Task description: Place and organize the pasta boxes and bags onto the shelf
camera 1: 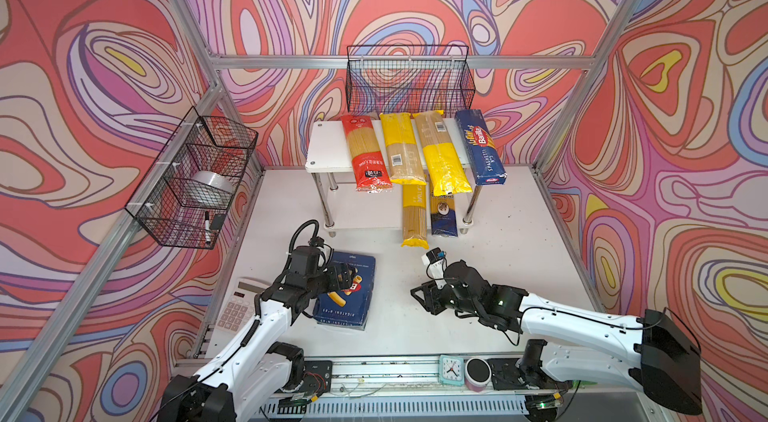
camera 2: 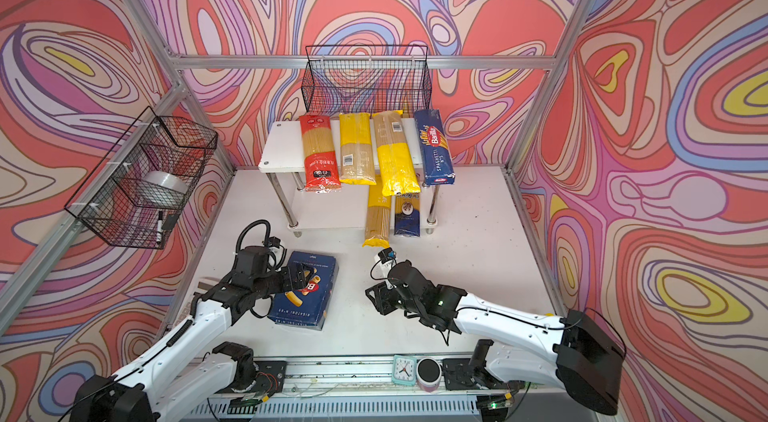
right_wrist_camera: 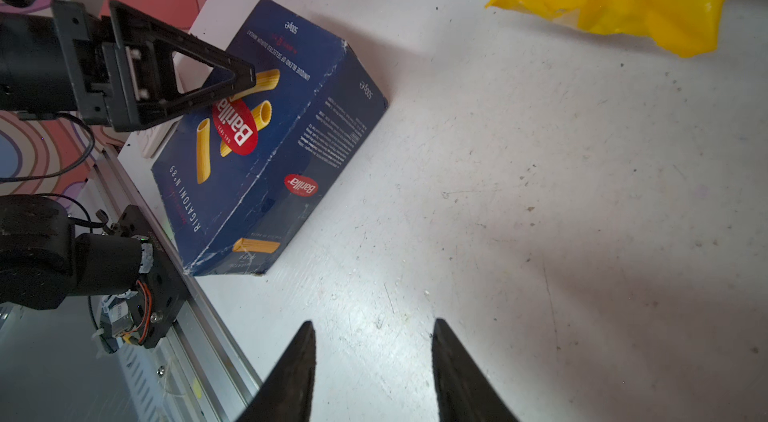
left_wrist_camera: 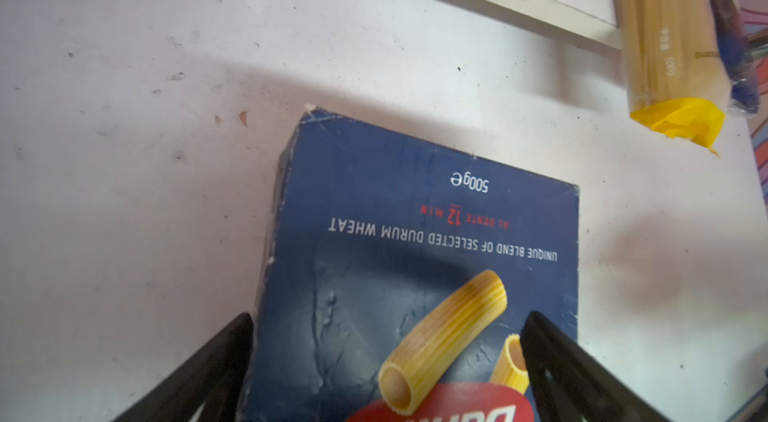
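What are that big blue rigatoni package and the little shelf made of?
The rigatoni box looks like matte printed cardboard: its corners are scuffed white and its face is creased. The shelf legs look like polished metal tube, mirror-shiny. The shelf boards seem smooth white laminate or plastic, unclear which.

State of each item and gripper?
rigatoni box: on table, unshelved
Spaghetti box: top tier
red bag: top tier
yellow bag: top tier, beside red bag
second yellow bag: top tier, beside Spaghetti box
PASTATIME bag: lower tier, overhanging front
dark blue bag: lower tier, overhanging front
left gripper: open over rigatoni box
right gripper: open, empty
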{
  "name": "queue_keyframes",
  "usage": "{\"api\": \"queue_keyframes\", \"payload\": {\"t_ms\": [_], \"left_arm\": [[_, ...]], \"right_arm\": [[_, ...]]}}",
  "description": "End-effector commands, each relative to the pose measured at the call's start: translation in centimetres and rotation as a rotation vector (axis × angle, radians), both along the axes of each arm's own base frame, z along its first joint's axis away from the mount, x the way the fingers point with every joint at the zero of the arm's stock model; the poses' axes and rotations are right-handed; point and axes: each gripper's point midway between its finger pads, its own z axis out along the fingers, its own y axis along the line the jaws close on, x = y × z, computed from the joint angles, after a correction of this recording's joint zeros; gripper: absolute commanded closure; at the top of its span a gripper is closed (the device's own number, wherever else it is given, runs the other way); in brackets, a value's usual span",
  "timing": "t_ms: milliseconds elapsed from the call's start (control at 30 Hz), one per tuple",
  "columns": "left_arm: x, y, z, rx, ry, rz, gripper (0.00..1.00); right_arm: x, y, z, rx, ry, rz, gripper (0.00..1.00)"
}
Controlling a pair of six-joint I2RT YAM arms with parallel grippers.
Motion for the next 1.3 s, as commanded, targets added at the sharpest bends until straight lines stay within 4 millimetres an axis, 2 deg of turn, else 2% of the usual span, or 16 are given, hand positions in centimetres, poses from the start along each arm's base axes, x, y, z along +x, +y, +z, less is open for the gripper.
{"api": "queue_keyframes", "payload": {"t_ms": [0, 233, 400, 467, 567, 700, 933, 1267], "left_arm": [[-1.7, -1.7, 0.2, -0.119, 0.046, -0.025, 0.0], [-5.1, -2.2, -0.3, -0.077, 0.108, -0.041, 0.0], [-6.6, -1.3, -1.1, -0.063, 0.13, -0.013, 0.0], [-6.8, -1.2, -1.0, -0.08, 0.108, -0.001, 0.0], [-6.8, -2.0, -0.5, -0.152, 0.076, -0.008, 0.0], [-7.1, -2.0, -0.4, -0.142, 0.084, -0.019, 0.0], [-7.7, -3.0, 0.2, -0.152, 0.102, -0.073, 0.0], [-8.4, -5.0, 1.8, -0.163, 0.059, -0.154, 0.0]], "right_arm": [[0.2, 0.9, 0.3, 0.014, -0.009, 0.017, 0.53], [0.4, 2.9, -1.1, 0.002, 0.039, 0.05, 0.5], [1.0, 4.7, 0.5, 0.095, -0.001, 0.069, 0.45], [1.2, 5.4, 0.8, 0.113, -0.001, 0.081, 0.44], [1.2, 6.5, 0.3, 0.122, 0.029, 0.103, 0.43], [1.2, 7.8, -0.4, 0.139, 0.06, 0.13, 0.43], [2.8, 9.5, -0.6, 0.099, 0.024, 0.137, 0.43], [5.2, 14.8, 0.1, 0.114, 0.006, 0.21, 0.42]]}}
